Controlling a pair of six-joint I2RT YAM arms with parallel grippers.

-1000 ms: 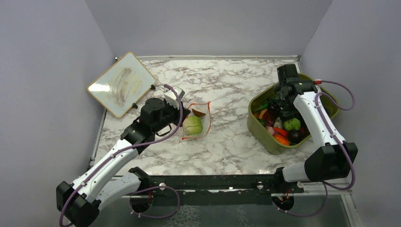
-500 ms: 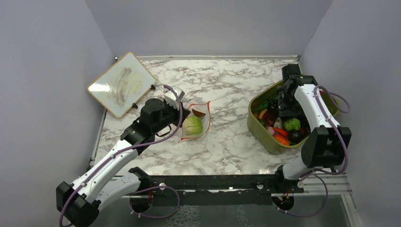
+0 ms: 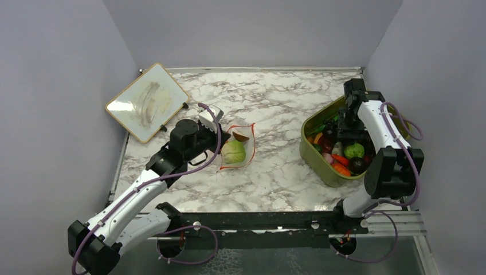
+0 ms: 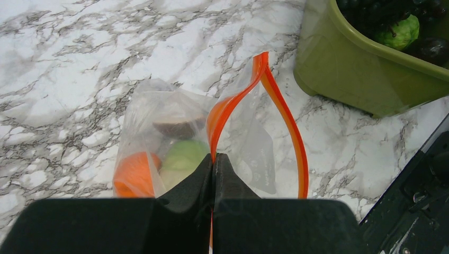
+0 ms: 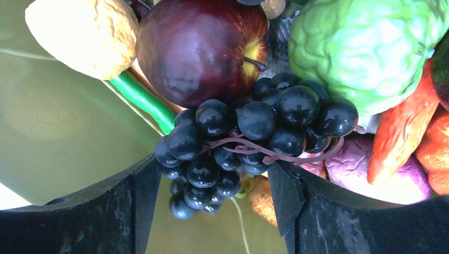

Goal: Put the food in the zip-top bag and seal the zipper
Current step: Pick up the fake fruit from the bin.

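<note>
The coming move turns on the dark grapes (image 5: pixel 249 132), which lie directly between the fingers of the right gripper (image 5: pixel 214 185). Its jaws are spread wide and reach down into the olive-green bin (image 3: pixel 314 150), one finger on each side of the bunch's lower end. In the right wrist view the bunch runs diagonally, from the dark red apple (image 5: pixel 198 47) down towards the bin wall, so the fingers cross its narrower tail rather than its full length. I cannot tell whether the pads touch the grapes. The right arm is clearly the nearer one. The zip-top bag (image 3: pixel 236 146) lies well apart, to the left across the marble table (image 3: pixel 275 103). There the left gripper (image 4: pixel 213 164) is clamped on one lip of the zipper (image 4: pixel 288 132), and the mouth gapes open. A cabbage ball (image 4: pixel 182 156), an orange piece (image 4: pixel 135 172) and a brown piece (image 4: pixel 177 127) already sit inside. Once gripped, the grapes would probably need carrying leftward to that mouth.
</note>
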